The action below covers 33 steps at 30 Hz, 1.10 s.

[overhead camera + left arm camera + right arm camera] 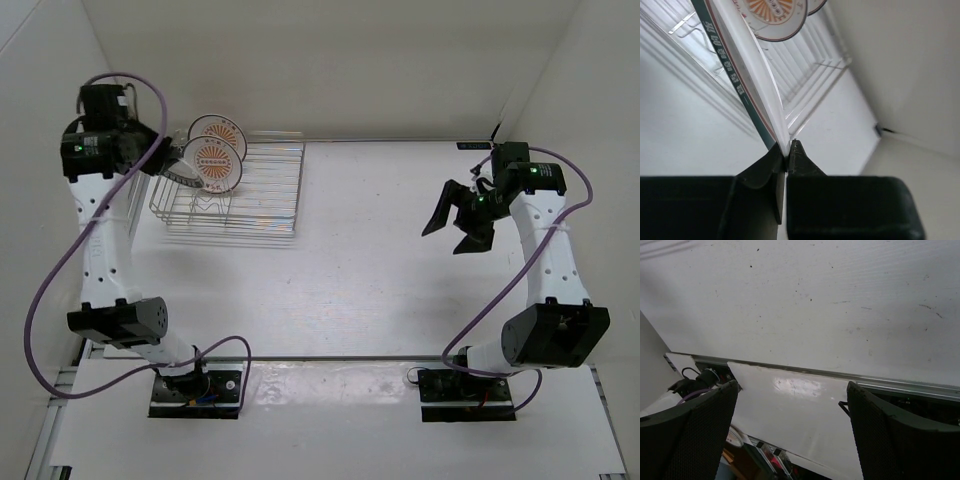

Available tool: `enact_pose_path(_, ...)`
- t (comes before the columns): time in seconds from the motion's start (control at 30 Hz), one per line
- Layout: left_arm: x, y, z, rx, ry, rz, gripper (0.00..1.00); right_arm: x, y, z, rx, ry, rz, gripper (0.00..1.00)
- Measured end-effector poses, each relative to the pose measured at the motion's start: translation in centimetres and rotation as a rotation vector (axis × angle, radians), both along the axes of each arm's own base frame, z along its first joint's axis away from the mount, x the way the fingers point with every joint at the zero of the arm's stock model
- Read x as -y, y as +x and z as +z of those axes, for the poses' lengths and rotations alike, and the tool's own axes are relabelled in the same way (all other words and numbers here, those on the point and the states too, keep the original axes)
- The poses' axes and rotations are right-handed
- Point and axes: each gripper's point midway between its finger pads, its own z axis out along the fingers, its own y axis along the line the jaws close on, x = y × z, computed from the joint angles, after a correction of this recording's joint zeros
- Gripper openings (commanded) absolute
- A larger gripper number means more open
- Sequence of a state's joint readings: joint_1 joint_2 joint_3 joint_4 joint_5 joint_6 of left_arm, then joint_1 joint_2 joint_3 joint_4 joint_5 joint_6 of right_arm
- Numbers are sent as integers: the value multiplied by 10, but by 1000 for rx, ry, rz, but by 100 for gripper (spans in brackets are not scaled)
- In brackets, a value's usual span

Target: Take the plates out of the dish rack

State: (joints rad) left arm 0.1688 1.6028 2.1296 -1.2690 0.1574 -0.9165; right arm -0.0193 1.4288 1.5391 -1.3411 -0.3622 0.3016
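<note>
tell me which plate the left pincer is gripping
The green-striped-rim plate, pinched at its edge by the left pincer; the two orange sunburst plates stand untouched in the dish rack.

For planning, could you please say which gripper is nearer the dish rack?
Left. The left gripper grips a plate at the dish rack's left end; the right gripper hangs far to its right.

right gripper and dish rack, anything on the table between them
No, only bare table between right gripper and dish rack, shown in the top view.
</note>
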Motion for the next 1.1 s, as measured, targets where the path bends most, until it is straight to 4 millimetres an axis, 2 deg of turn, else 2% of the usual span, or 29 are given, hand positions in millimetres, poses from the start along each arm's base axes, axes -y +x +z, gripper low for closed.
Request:
enact_pose_path(0.07, 15, -12, -8, -31, 101, -33, 0, -1, 0, 0, 0, 7, 2, 90)
enact_pose_path(0.13, 37, -22, -27, -79, 190, -87, 0, -3, -1, 0, -5, 15, 6, 90)
enact_pose_path(0.2, 56, -37, -62, -166, 267, -139, 0, -4, -1, -2, -12, 23, 10, 90)
enact_pose_path(0.23, 62, -46, -89, -243, 306, -161, 0, -5, -1, -3, -18, 28, 13, 90)
enact_pose_path(0.3, 55, -63, -138, -396, 374, -154, 0, -7, -1, -4, -23, 32, 23, 90)
enact_pose_path(0.37, 38, -81, -183, -559, 437, -118, 0, -8, 0, -5, -27, 34, 31, 90)
enact_pose_path(0.47, 21, -104, -224, -711, 494, -74, 0, -10, -1, -6, -29, 35, 45, 90)
enact_pose_path(0.57, 12, -127, -248, -806, 523, -53, 0, -14, -3, -6, -28, 35, 65, 90)
enact_pose_path(0.63, 10, -140, -260, -856, 527, -39, 6, -18, -5, -7, -35, 38, 78, 90)
enact_pose_path(0.77, 5, -155, -281, -953, 526, -6, 10, -19, -7, -10, -44, 40, 82, 90)
enact_pose_path(0.87, 0, -158, -295, -1037, 549, 1, 21, -19, -7, -10, -47, 39, 84, 90)
enact_pose_path(0.9, -2, -160, -300, -1067, 557, 3, 21, -19, -7, -10, -47, 38, 84, 90)
enact_pose_path(0.97, -4, -161, -307, -1101, 559, 5, 37, -19, -8, -10, -46, 38, 86, 90)
enact_pose_path(1.03, -5, -158, -311, -1109, 551, 11, 38, -20, -8, -10, -46, 37, 90, 90)
enact_pose_path(1.07, -5, -155, -312, -1107, 544, 16, 48, -20, -8, -10, -46, 37, 91, 90)
enact_pose_path(1.1, -5, -153, -312, -1103, 540, 18, 53, -21, -8, -10, -46, 37, 92, 90)
